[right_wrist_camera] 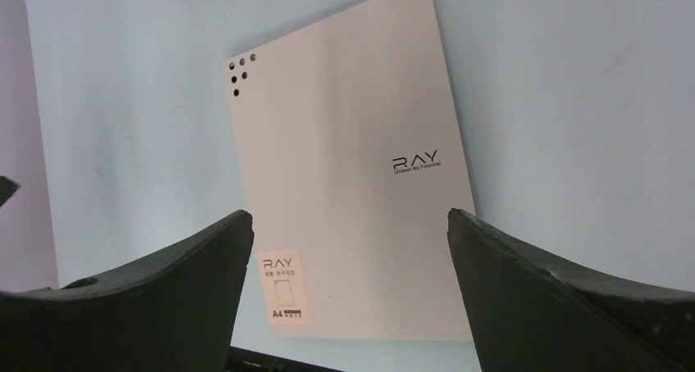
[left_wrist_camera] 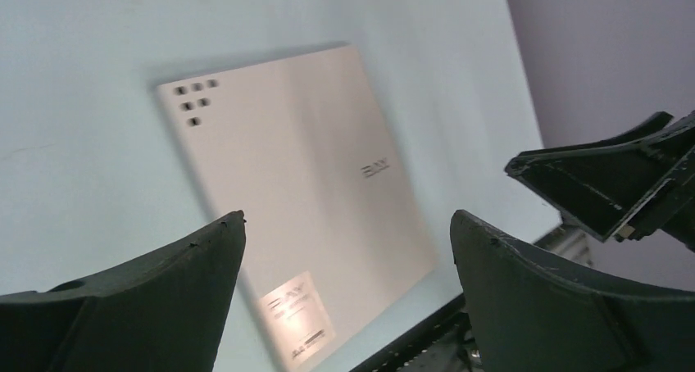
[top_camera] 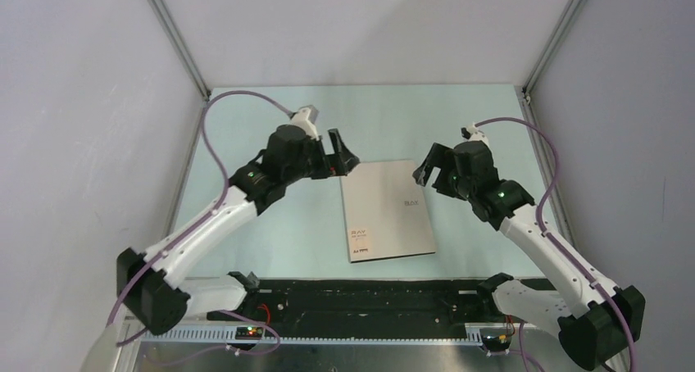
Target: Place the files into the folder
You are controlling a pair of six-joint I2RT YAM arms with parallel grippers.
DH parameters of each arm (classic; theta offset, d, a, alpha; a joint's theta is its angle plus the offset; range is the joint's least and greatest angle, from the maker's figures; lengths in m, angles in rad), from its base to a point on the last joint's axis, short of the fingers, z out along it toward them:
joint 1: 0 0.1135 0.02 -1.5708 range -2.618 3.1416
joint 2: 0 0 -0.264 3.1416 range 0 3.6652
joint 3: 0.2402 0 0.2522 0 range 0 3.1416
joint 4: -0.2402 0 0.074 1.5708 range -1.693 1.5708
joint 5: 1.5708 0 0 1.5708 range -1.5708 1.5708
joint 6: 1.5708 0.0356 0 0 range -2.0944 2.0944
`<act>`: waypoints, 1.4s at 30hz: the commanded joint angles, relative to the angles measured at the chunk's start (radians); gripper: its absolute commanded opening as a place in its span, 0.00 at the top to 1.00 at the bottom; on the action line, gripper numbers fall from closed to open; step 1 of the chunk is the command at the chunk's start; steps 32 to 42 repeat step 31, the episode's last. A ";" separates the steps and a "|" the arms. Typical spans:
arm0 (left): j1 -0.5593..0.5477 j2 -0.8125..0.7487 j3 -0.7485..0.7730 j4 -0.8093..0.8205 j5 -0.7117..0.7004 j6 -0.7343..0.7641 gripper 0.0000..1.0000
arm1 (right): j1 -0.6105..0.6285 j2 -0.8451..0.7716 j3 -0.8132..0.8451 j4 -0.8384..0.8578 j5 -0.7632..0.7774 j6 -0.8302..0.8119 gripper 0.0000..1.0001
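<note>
The pale green desk [top_camera: 270,224] lies under everything, and the folder [top_camera: 387,210] rests flat on it, closed, with its beige-grey outside up. My two arms reach in toward the folder from either side: the left arm [top_camera: 205,224] from its left, the right arm [top_camera: 545,241] from its right. My left jaws hang just off the folder's far-left corner, spread wide and gripping nothing. My right jaws hang by the folder's far-right corner, also spread wide with nothing between them. Neither pair touches the folder. A small sticker [right_wrist_camera: 284,288] marked "RAY" and "A4" sits at the folder's near-left corner. A dark "RAY" logo [right_wrist_camera: 415,162] is printed near the folder's right edge. A cluster of small dark dots [right_wrist_camera: 238,70] marks the folder's far-left corner.
</note>
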 commanded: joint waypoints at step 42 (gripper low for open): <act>0.026 -0.274 -0.108 -0.209 -0.320 0.098 0.00 | 0.099 0.059 -0.002 0.064 0.053 0.000 0.06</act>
